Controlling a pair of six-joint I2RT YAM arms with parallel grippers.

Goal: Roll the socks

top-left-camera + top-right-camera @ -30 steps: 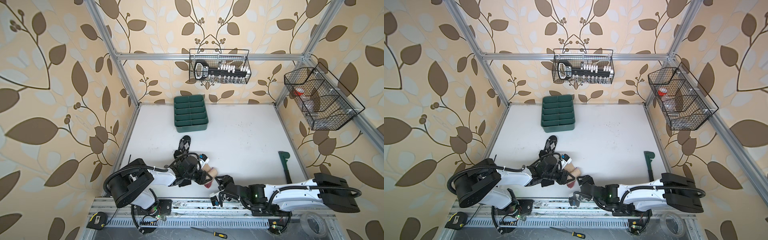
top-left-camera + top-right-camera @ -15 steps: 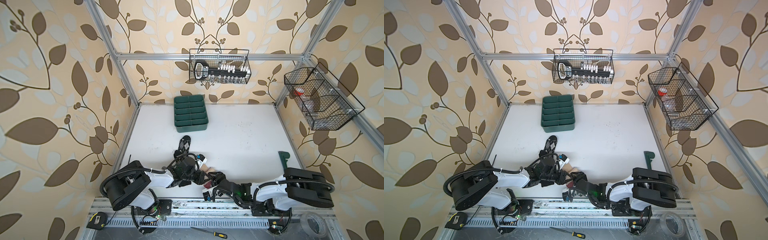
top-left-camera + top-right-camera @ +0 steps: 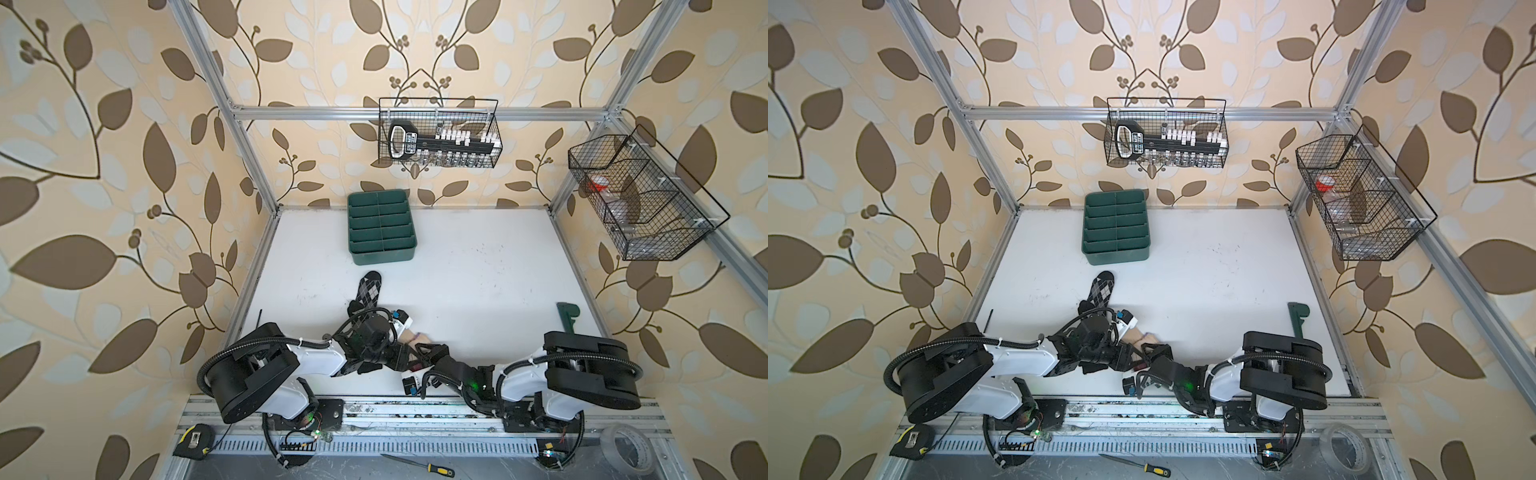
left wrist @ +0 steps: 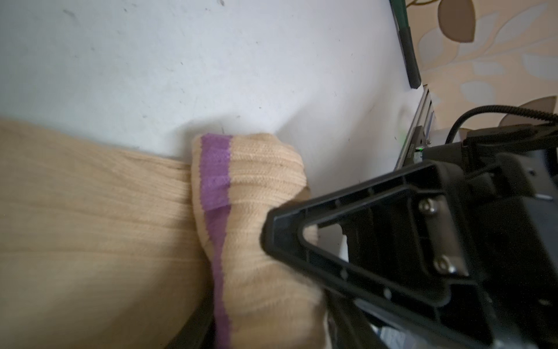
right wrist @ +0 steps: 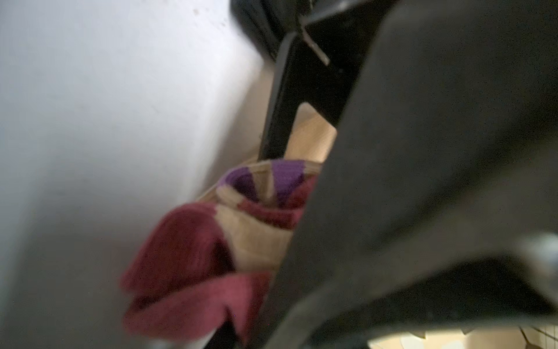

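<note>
1. Hidden: in both top views the two wrists cover most of the beige sock (image 3: pixel 417 337); only a small patch shows. The right wrist view is blurred, showing a bunched maroon end beside dark claw parts.
2. Left claw (image 3: pixel 404 358): fingers barely visible, about half open. Right claw (image 3: pixel 430 354): partly open. Whether either is opening or closing cannot be told. One black finger (image 4: pixel 347 241) lies against the sock's rolled end near the purple stripe (image 4: pixel 214 169).
3. The beige sock lies near the desk's (image 3: pixel 478 270) front edge, about mid-width, between the claws. The argyle sock (image 3: pixel 368 290) runs from under the left wrist toward the back edge, apart from the green tray (image 3: pixel 381 226).
4. Both arms are low, reaching toward each other along the front edge.
</note>
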